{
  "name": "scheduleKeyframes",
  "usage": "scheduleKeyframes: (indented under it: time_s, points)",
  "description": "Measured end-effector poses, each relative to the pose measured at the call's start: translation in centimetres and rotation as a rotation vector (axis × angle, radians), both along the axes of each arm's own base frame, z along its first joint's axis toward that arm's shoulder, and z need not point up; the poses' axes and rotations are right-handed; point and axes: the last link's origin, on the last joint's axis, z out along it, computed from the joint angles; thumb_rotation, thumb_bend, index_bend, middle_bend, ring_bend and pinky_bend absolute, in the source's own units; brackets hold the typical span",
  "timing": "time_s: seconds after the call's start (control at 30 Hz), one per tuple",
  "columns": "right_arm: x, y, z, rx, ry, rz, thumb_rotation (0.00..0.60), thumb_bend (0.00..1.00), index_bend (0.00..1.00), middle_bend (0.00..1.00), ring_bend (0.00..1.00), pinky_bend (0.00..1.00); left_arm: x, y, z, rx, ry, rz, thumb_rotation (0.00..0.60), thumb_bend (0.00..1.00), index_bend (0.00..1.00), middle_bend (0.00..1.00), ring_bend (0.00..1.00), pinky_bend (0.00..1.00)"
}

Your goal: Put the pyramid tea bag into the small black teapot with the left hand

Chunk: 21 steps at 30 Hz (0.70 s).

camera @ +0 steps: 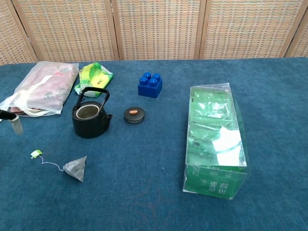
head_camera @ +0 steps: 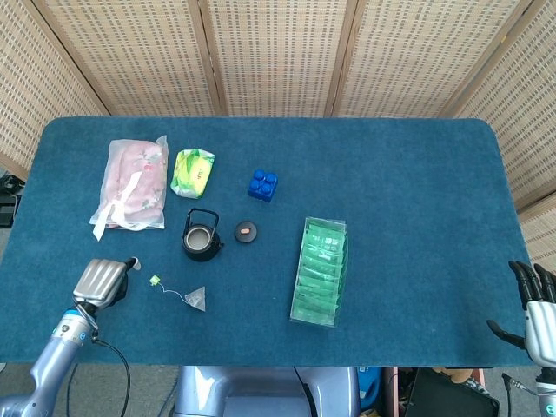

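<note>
Reach favours the left hand (head_camera: 101, 280), empty with fingers curled, beside the tag (head_camera: 155, 281) whose string trails right to 1 pyramid tea bag (head_camera: 195, 299) lying on the table (head_camera: 417, 191) just in front of 1 open small black teapot (head_camera: 201, 234); the right hand (head_camera: 539, 313), spread and empty, is well apart.

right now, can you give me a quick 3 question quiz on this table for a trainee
1. True or false: the pyramid tea bag is inside the small black teapot.
2. Which lies closest to the teapot? A) blue building block B) teapot lid C) green tea box
3. Fill in: the left hand holds ____.

Key:
1. False; it lies on the table in front of the teapot.
2. B
3. Nothing; the tag lies on the cloth, apart from the fingers.
</note>
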Motion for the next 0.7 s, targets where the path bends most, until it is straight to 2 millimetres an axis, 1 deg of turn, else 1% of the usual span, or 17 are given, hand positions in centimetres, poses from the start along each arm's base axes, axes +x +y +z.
scheduleKeyframes:
  time_s: [0.03, 0.07, 0.1, 0.17, 0.23, 0.27, 0.33, 0.37, 0.43, 0.5, 0.53, 0.6, 0.7]
  points:
    - [0.0, 0.0, 0.0, -0.001, 0.0, 0.001, 0.57, 0.01, 0.12, 0.2, 0.09, 0.16, 0.0, 0.0, 0.0, 0.008, 0.001, 0.004, 0.6, 0.19, 0.35, 0.83, 0.74, 0.69]
    - [0.0, 0.0, 0.0, -0.002, 0.0, 0.001, 0.57, 0.01, 0.12, 0.2, 0.09, 0.16, 0.1, 0.0, 0.0, 0.012, 0.001, 0.005, 0.6, 0.15, 0.35, 0.82, 0.73, 0.69]
    - [0.0, 0.0, 0.1, -0.002, 0.0, 0.001, 0.57, 0.01, 0.12, 0.2, 0.09, 0.16, 0.1, 0.0, 0.0, 0.017, 0.002, 0.005, 0.6, 0.11, 0.35, 0.81, 0.71, 0.68]
    - [0.0, 0.0, 0.1, -0.003, 0.001, 0.001, 0.57, 0.01, 0.12, 0.2, 0.09, 0.16, 0.2, -0.2, 0.0, 0.028, 0.001, 0.006, 0.6, 0.09, 0.35, 0.74, 0.64, 0.61]
    - [0.0, 0.0, 0.0, -0.002, 0.0, 0.002, 0.569, 0.01, 0.12, 0.2, 0.09, 0.16, 0.3, -0.3, 0.1, 0.042, -0.011, 0.012, 0.6, 0.08, 0.35, 0.63, 0.51, 0.48]
    - [0.0, 0.0, 0.0, -0.001, 0.0, 0.003, 0.567, 0.01, 0.12, 0.2, 0.09, 0.16, 0.3, -0.4, 0.2, 0.048, -0.016, 0.013, 0.6, 0.08, 0.35, 0.55, 0.42, 0.39]
    - [0.0, 0.0, 0.0, -0.001, 0.0, 0.003, 0.566, 0.01, 0.12, 0.2, 0.09, 0.16, 0.4, -0.5, 0.3, 0.061, -0.029, 0.012, 0.6, 0.08, 0.34, 0.38, 0.25, 0.24]
    - [0.0, 0.0, 0.0, -0.001, -0.002, 0.003, 0.567, 0.01, 0.12, 0.2, 0.09, 0.16, 0.4, -0.5, 0.3, 0.065, -0.037, 0.012, 0.6, 0.08, 0.33, 0.32, 0.19, 0.19]
    - [0.0, 0.0, 0.0, -0.001, -0.002, 0.005, 0.568, 0.01, 0.12, 0.2, 0.09, 0.16, 0.5, -0.6, 0.5, 0.075, -0.059, 0.013, 0.6, 0.08, 0.31, 0.17, 0.06, 0.07]
    - [0.0, 0.0, 0.0, -0.002, -0.002, 0.006, 0.567, 0.01, 0.12, 0.2, 0.09, 0.16, 0.5, -0.7, 0.6, 0.082, -0.078, 0.01, 0.6, 0.08, 0.3, 0.08, 0.01, 0.02]
    - [0.0, 0.0, 0.0, -0.003, -0.002, 0.006, 0.565, 0.01, 0.12, 0.2, 0.09, 0.16, 0.5, -0.8, 0.6, 0.084, -0.091, 0.012, 0.6, 0.08, 0.28, 0.04, 0.0, 0.0]
    - [0.0, 0.0, 0.0, -0.003, -0.002, 0.006, 0.566, 0.01, 0.12, 0.2, 0.09, 0.16, 0.5, -0.9, 0.6, 0.085, -0.113, 0.019, 0.6, 0.08, 0.27, 0.0, 0.0, 0.0]
    - [0.0, 0.0, 0.0, -0.003, -0.003, 0.006, 0.568, 0.01, 0.12, 0.2, 0.09, 0.16, 0.4, -1.0, 0.6, 0.082, -0.144, 0.029, 0.6, 0.08, 0.26, 0.0, 0.0, 0.0]
